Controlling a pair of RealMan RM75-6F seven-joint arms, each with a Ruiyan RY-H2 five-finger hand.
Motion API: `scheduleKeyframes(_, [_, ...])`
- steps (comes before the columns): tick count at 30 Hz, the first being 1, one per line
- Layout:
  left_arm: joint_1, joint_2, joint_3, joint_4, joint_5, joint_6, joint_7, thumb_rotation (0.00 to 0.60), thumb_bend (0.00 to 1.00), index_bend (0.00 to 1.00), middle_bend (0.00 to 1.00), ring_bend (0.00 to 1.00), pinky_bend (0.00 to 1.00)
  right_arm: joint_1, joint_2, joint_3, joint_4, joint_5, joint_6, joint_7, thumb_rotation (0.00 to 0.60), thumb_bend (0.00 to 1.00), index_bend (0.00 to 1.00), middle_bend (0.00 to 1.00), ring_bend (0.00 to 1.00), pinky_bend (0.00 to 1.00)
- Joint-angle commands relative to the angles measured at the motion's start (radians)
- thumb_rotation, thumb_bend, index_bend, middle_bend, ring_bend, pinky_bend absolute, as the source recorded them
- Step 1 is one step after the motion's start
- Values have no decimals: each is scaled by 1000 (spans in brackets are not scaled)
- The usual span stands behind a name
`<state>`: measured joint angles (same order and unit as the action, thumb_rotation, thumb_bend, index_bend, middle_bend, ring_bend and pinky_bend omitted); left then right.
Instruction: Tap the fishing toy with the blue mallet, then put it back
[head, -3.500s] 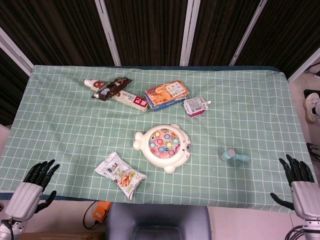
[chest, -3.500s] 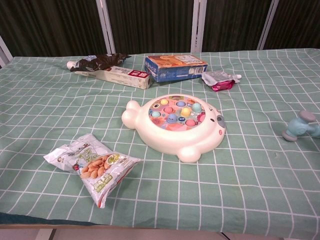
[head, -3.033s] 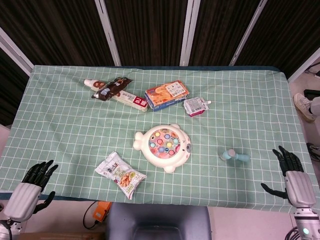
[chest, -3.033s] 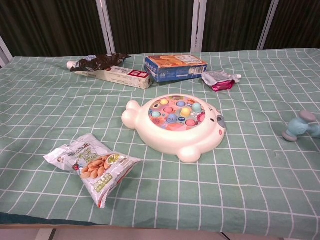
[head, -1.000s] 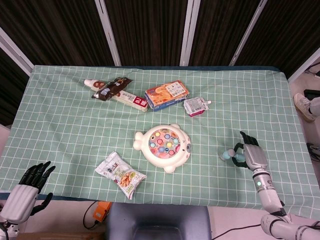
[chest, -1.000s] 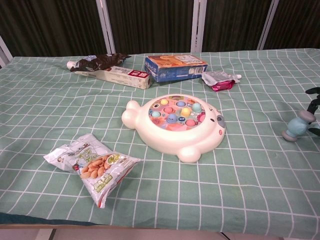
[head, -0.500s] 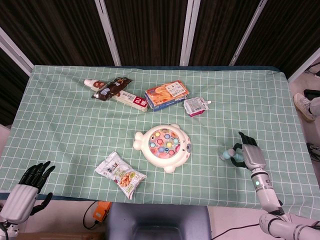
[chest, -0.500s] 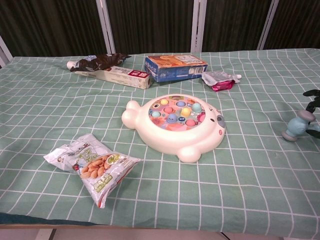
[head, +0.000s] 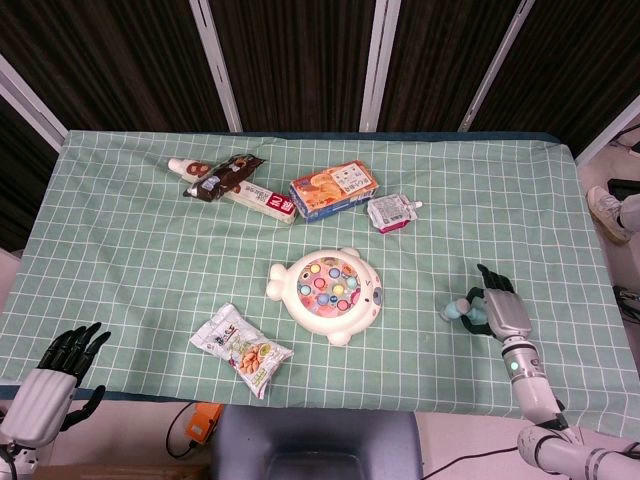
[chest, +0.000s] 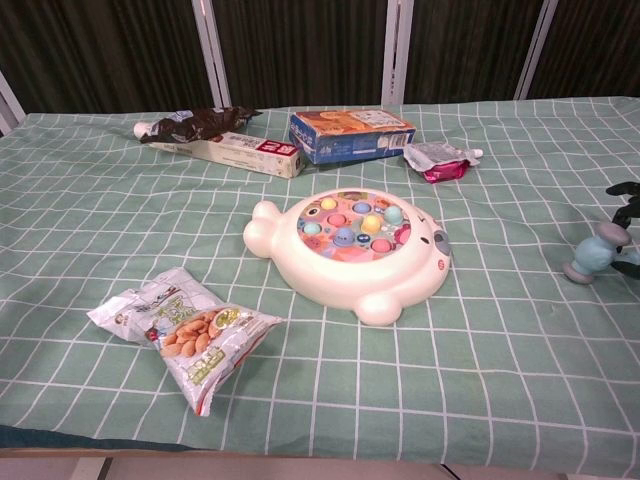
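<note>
Since the first frame, the right hand (head: 503, 312) has come in from the tabletop's near right edge and now lies over the blue mallet (head: 458, 309), right of the fishing toy (head: 327, 293). Left hand (head: 48, 385) hangs open off the near left corner.

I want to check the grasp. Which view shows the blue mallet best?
The head view: the whole blue mallet lies there, handle under the right robot hand. The chest view cuts it off at the frame edge, showing only its head.

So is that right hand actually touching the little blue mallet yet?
Cannot tell. In the head view the right hand lies over the blue mallet handle, hiding any contact; the chest view cuts off at the frame edge.
</note>
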<state>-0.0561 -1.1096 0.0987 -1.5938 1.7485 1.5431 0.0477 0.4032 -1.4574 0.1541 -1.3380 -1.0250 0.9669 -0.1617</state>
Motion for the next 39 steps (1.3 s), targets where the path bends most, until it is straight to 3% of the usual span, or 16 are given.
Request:
scheduleKeyframes(1, [0,0,0,0,0,1,0,600,385,0,0,0,109,1,-4,0,3,1,3,-1,600,502,662,103,1,0])
scheduleKeyframes(4, [1,0,0,1,1,3,-2,600,385,0,0,0,109,1,-8,0,4,0,8,-3,600,519,695,172,54,5])
scheduleKeyframes(15, [2,0,0,2,4,6,-5,600,385,0,0,0,109,11,-12,-6,-2,21,14,-67,600,535,795,542,489,107])
scheduleKeyframes(20, [2,1,1,3,5,7,-6,600,385,0,0,0,109,13,-14,-5,-7,41,18,-93,600,542,833,591,538,151])
scheduleKeyframes(24, [2,0,1,3,5,7,-5,600,386,0,0,0,110,15,-16,-3,-8,47,22,-101,600,548,861,615,562,346])
scheduleKeyframes(26, [2,0,0,3,5,6,-5,600,386,0,0,0,110,16,-16,-2,-8,49,23,-105,600,550,869,621,567,395])
scheduleKeyframes(39, [2,1,0,5,8,10,-11,600,386,0,0,0,109,18,-28,5,7,53,20,-80,600,616,968,693,642,583])
